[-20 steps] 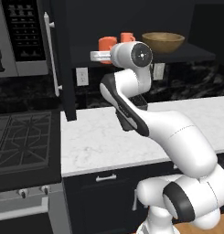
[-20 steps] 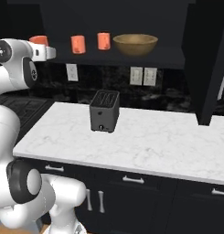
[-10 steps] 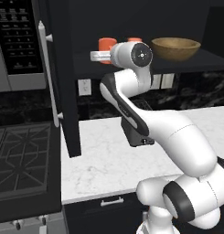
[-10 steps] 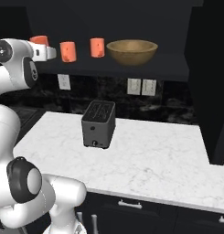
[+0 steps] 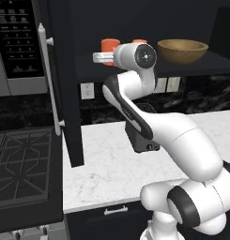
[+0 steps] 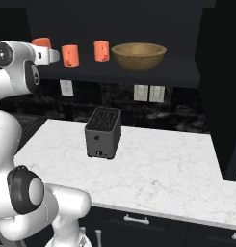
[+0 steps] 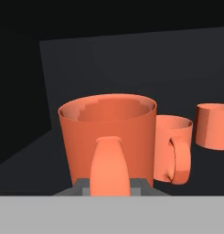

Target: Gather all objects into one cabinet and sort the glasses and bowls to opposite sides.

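The base has rolled forward and rightward since the earlier frames, so both base views have shifted: the cabinet shelf looms larger and the toaster sits nearer; the nearest mug has moved along with the gripper, while the other two mugs and bowl appear unmoved on the shelf.

The arm is raised to shelf height with the pincer reaching in at the left end of the shelf. In the hand view the nearest mug sits right before the fingertips, its loop handle turned toward the camera, between the two tips. That suits a grip on the handle or rim. The tips are clenched on the handle; only their upper edges peek above the bottom band.

The second mug stands just beside the first, the third mug a little farther along. In the right base view the three mugs line the left part of the shelf and the bowl rests to their right, apart from them. Judging by that, everything is already in one cabinet with mugs left, bowl right.

The door hangs open to the left, above the counter.
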